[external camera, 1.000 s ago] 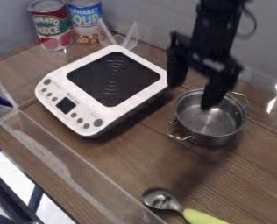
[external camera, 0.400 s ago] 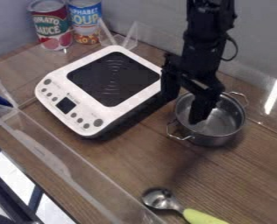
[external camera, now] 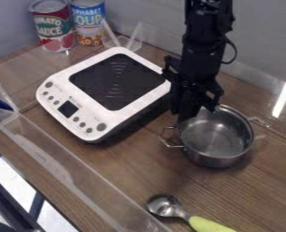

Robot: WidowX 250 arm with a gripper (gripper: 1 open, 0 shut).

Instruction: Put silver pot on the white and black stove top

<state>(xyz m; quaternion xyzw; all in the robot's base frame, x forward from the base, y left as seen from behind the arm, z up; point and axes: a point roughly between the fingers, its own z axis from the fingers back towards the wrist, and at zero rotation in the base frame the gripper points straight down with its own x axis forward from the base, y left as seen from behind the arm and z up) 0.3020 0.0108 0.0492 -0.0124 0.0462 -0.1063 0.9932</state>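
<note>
The silver pot point(external camera: 219, 141) sits to the right of the white and black stove top point(external camera: 108, 91), its two loop handles showing and its inside bare. My gripper point(external camera: 186, 110) comes down from above at the pot's back-left rim, right beside the stove's right corner. The two fingers stand close together and look shut on that rim. The stove's black ringed surface has nothing on it.
Two food cans point(external camera: 68, 24) stand at the back left behind the stove. A metal spoon with a yellow-green handle point(external camera: 189, 216) lies near the front edge. A clear plastic barrier point(external camera: 13, 113) runs along the table's left side.
The gripper went from wide open over the pot to fingers drawn together at its back-left rim. The pot now sits a little nearer the front than before.
</note>
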